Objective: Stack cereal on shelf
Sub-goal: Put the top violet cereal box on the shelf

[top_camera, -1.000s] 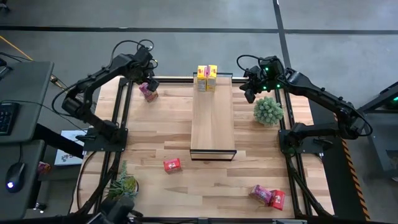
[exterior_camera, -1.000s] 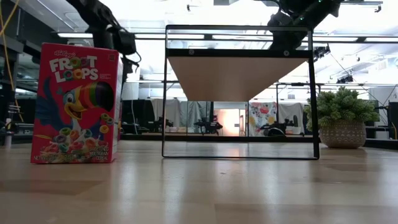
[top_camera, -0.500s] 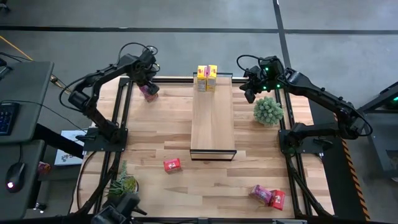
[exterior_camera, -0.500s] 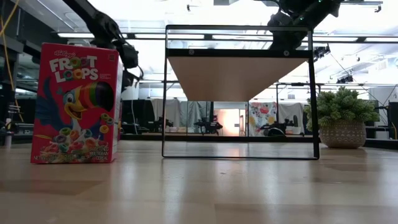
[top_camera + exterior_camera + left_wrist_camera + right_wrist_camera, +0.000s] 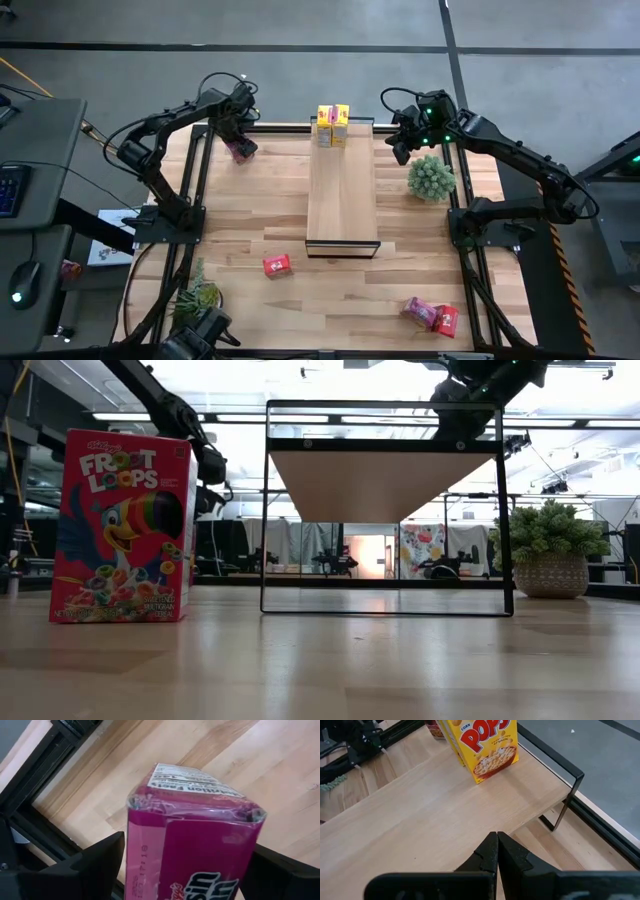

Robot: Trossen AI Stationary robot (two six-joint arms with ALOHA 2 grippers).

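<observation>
- Pink cardboard fills the left wrist view: a pink cereal box sits between the wide-spread fingers of the left gripper, near the table's far-left corner.
- Over the last second this gripper has moved in over the box; the fingers are not yet shut on it, so closing seems the next step.
- The right gripper waits, fingers pressed together, beside the shelf.
- Two yellow boxes already stand on the shelf's far end.
- A red box and a pink-and-red pair remain on the table.
</observation>
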